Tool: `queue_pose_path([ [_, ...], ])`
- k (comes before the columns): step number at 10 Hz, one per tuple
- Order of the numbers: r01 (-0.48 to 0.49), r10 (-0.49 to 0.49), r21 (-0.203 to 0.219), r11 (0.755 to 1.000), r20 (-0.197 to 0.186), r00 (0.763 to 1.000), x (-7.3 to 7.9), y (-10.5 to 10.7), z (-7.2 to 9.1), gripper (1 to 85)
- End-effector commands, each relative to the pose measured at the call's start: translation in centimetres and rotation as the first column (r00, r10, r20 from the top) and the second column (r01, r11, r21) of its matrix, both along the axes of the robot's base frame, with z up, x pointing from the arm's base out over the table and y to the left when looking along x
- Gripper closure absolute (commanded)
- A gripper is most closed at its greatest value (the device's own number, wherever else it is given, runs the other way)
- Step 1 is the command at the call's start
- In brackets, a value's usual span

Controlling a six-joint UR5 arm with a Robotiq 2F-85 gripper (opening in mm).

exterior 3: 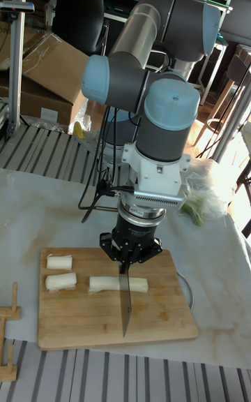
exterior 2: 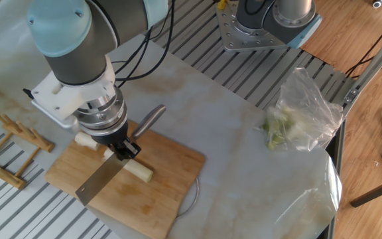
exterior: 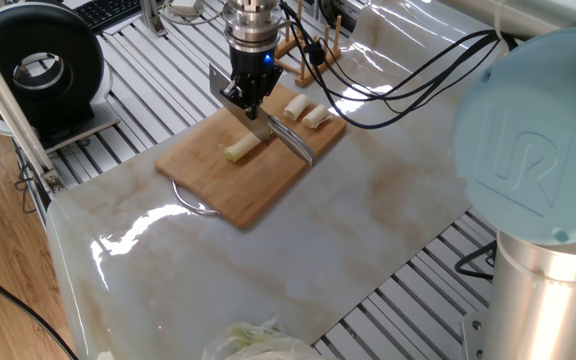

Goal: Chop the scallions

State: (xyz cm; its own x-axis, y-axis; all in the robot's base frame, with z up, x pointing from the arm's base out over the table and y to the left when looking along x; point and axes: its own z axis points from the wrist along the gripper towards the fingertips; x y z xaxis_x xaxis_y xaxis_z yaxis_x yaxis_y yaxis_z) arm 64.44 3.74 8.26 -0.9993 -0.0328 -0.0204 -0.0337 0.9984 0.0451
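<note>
On the wooden cutting board [exterior 3: 104, 318], the knife [exterior 3: 125, 304] stands blade-down, its tip toward the board's near edge, clamped in the pincer [exterior 3: 127, 263] just above it. The blade crosses the long scallion piece [exterior 3: 118, 285] lying on the board, touching or just over it. Two shorter scallion chunks [exterior 3: 60, 272] lie side by side at the board's left end. Farther back on the marbled bench [exterior 3: 42, 213] rests a clear plastic bag of greens [exterior 3: 202, 196].

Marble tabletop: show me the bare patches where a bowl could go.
Free: the marble tabletop between the cutting board and the plastic bag of greens. Crowded: the board, with scallion pieces under the tool and its knife.
</note>
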Motion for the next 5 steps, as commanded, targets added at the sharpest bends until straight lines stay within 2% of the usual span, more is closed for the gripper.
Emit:
queue_pose_path([
  [1,0.008,-0.008,0.009,1.000,0.003,1.000,0.02,0.30,0.02,84.3],
  [5,0.005,-0.005,0.004,1.000,0.008,1.000,0.18,0.14,-0.26,84.3],
])
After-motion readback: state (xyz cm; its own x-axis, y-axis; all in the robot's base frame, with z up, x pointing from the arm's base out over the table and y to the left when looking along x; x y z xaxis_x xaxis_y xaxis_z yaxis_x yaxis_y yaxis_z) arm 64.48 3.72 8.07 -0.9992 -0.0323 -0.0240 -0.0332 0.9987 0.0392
